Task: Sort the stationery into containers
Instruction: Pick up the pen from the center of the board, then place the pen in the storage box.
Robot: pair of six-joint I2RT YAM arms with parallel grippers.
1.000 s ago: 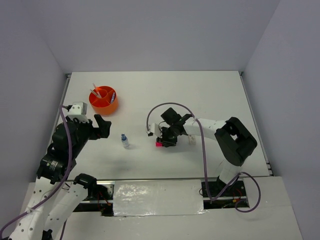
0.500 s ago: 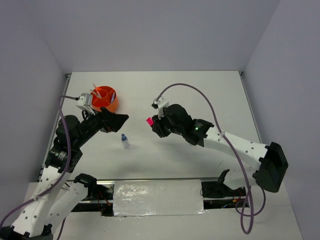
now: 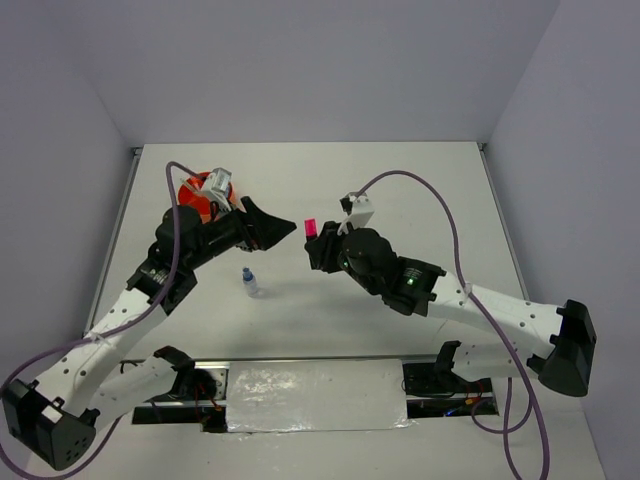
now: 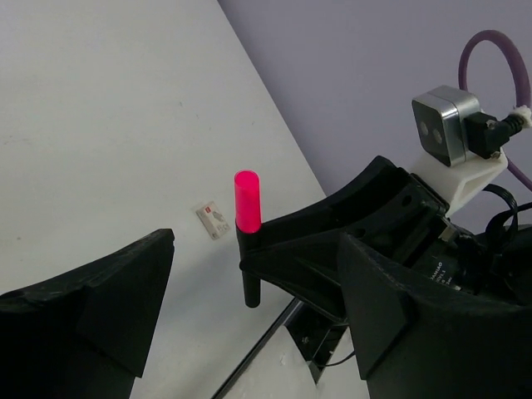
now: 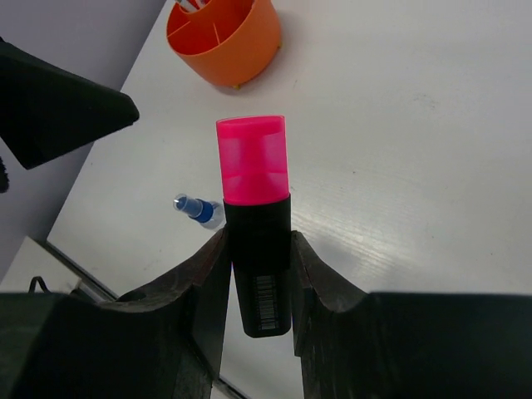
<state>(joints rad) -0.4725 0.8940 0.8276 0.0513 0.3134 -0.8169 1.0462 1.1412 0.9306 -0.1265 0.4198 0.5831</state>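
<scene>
My right gripper is shut on a black highlighter with a pink cap, held upright above the table, cap up. The jaws clamp its black barrel. My left gripper is open and points right at the highlighter, which stands just beyond its two fingertips. The orange organiser sits at the far left, partly hidden by my left arm; in the right wrist view its divided compartments hold pens. A blue-capped clear bottle lies on the table below both grippers.
A small beige piece with a red mark lies on the white table. Purple cables loop over both arms. The table's near edge and a shiny strip lie between the arm bases.
The right arm lifted the highlighter off the table and carried it left and up. The left arm swung right from beside the organiser until its open fingers were just short of the highlighter.
</scene>
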